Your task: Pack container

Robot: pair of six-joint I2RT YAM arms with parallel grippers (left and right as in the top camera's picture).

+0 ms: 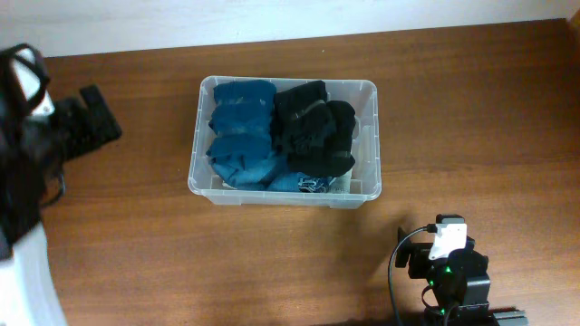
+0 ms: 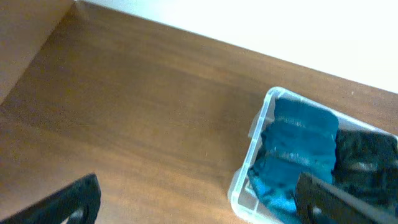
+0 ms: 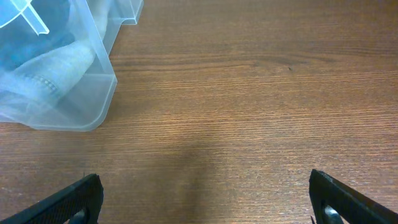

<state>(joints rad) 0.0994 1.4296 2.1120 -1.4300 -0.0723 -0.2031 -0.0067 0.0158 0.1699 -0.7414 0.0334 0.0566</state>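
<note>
1. Tabletop [image 1: 453,109]: brown wood grain surface that fills the overhead view and borders a pale wall along the far edge.

2. Container [image 1: 272,197]: clear rectangular bin standing upright near the centre of the tabletop, slightly toward the far edge. It sits between the two arms and touches neither. The left wrist view shows one end of it at lower right. The right wrist view shows one rounded corner at upper left.

3. Contents: the blue fabric items [image 1: 240,136] fill the left half of the container. The black fabric items [image 1: 313,127] fill most of the right half and lie against the blue ones. A blue patterned piece [image 1: 308,184] lies against the front wall.

4. Left claw [image 2: 198,183]: released, with its fingers spread wide above bare wood. It is positioned left of the container and well apart from it.

5. Right claw [image 3: 205,180]: released, with its fingers spread wide above bare wood. It is positioned at the near right of the tabletop, near the corner of the container but not touching it.
</note>
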